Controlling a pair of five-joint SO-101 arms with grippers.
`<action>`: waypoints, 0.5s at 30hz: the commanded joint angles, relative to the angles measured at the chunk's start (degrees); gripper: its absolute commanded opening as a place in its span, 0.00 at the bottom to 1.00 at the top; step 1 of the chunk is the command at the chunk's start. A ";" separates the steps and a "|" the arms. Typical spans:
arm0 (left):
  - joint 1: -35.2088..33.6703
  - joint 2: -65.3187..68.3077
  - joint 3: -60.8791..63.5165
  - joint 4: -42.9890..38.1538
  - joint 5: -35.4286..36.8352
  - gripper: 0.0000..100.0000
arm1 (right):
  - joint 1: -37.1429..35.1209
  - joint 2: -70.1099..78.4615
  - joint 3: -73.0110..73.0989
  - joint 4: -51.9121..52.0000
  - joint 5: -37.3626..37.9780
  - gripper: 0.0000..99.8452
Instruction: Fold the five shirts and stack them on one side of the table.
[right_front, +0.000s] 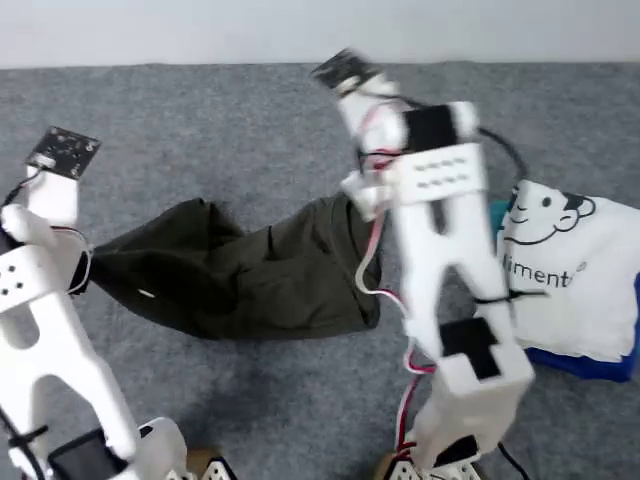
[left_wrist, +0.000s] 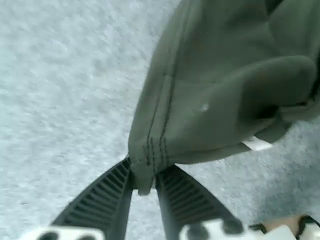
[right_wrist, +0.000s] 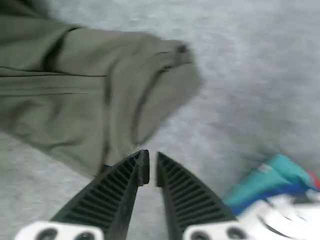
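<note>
Left gripper (left_wrist: 145, 176) is clamped on the hem of an olive shirt (right_front: 250, 270), which lies crumpled mid-way across the table (right_front: 200, 130). Right gripper (right_wrist: 149, 169), fingers almost together and empty, hangs at the shirt's other edge. Folded shirts (right_front: 570, 280) are stacked on the right.

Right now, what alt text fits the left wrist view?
The left gripper is shut on the stitched edge of a dark olive shirt, with the grey table behind it. A small white tag pokes from the shirt's folds.
</note>
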 joint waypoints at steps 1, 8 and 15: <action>0.26 0.26 1.19 1.23 -0.18 0.00 | -4.53 6.02 -2.73 2.15 -7.47 0.16; -1.14 0.70 1.89 -0.26 -0.18 0.00 | -10.51 18.77 -3.08 -1.10 -10.90 0.17; -3.43 0.70 1.89 -1.41 -0.18 0.00 | -13.23 21.32 -3.08 -5.05 -10.46 0.17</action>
